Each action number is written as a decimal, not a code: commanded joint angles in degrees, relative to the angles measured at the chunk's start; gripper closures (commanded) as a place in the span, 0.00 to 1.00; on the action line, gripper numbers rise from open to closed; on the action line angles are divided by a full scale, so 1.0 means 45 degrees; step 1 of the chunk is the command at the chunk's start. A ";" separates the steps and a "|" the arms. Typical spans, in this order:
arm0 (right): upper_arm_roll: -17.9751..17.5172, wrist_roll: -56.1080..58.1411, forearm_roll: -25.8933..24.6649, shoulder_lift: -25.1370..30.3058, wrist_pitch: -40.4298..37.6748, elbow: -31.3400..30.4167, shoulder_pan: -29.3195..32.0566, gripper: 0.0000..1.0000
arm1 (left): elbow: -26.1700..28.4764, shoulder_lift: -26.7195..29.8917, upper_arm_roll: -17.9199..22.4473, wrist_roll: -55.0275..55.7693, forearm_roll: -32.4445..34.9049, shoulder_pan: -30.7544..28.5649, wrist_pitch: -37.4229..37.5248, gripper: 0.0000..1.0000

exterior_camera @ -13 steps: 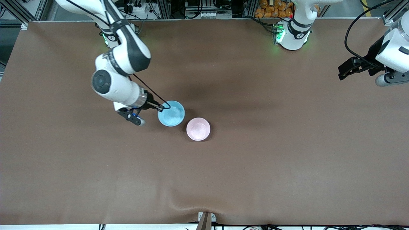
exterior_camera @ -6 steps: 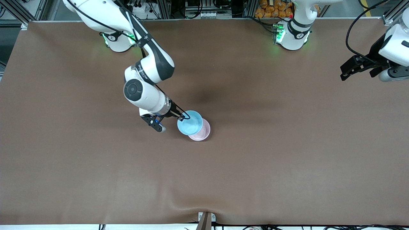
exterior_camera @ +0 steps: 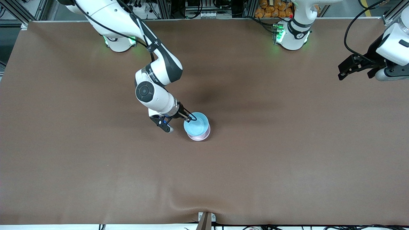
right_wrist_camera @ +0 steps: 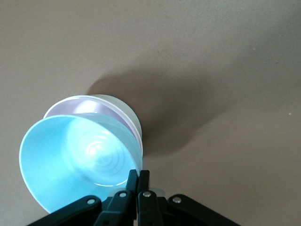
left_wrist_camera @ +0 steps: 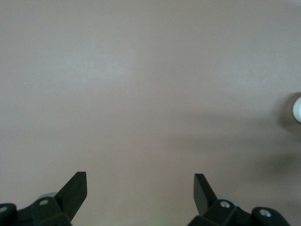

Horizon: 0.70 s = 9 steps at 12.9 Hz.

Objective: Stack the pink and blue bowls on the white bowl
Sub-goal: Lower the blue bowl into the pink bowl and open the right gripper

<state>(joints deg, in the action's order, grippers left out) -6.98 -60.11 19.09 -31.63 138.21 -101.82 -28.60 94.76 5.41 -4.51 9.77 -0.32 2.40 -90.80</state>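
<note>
Pinching the blue bowl (exterior_camera: 196,124) by its rim with the right claw (exterior_camera: 189,118) over the pink bowl (exterior_camera: 200,136) mid-bench, likely for nesting; white bowl not discernible; left claw (exterior_camera: 343,71) spread, waiting at its bench end.

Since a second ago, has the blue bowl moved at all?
Yes. The blue bowl, pinched at its rim by the right gripper, has travelled toward the left arm's end of the table and now hangs over the pink bowl, which stayed put.
</note>
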 commanded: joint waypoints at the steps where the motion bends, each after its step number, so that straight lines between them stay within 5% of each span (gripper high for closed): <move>1: 0.0204 -0.0216 0.0114 -0.0431 0.0144 0.0459 -0.0266 1.00 | 0.0133 0.0086 0.0026 -0.0627 -0.0417 -0.0065 0.0041 0.00; 3: 0.0204 -0.0216 0.0114 -0.0548 0.0398 0.0459 -0.0246 1.00 | 0.0153 -0.0050 0.0026 -0.0688 -0.0418 -0.0027 -0.0056 0.00; 4: 0.0204 -0.0216 0.0153 -0.0568 0.0361 0.0517 -0.0207 0.81 | 0.0153 -0.0128 0.0026 -0.0707 -0.0418 -0.0027 -0.0115 0.00; 5: 0.0204 -0.0312 0.0192 -0.0607 0.0283 0.0711 -0.0130 0.35 | 0.0153 -0.0187 0.0026 -0.0707 -0.0418 -0.0027 -0.0193 0.00; 6: 0.0204 -0.0545 0.0211 -0.0666 0.0205 0.0945 -0.0032 0.27 | 0.0153 -0.0207 0.0026 -0.0707 -0.0418 -0.0027 -0.0213 0.00; 7: 0.0204 -0.0741 0.0192 -0.0724 0.0165 0.1121 -0.0031 0.00 | 0.0153 -0.0207 0.0026 -0.0707 -0.0418 -0.0085 -0.0213 0.00; 9: 0.0224 -0.0704 0.0075 -0.0589 -0.0435 0.1568 -0.0031 0.00 | 0.0095 -0.0187 0.0026 -0.0707 -0.0418 -0.0105 -0.0194 0.00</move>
<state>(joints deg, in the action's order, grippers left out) -6.17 -62.35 19.10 -33.51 139.37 -98.47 -28.65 95.19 4.16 -4.43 7.81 -1.27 2.34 -91.24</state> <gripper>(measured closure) 0.454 0.000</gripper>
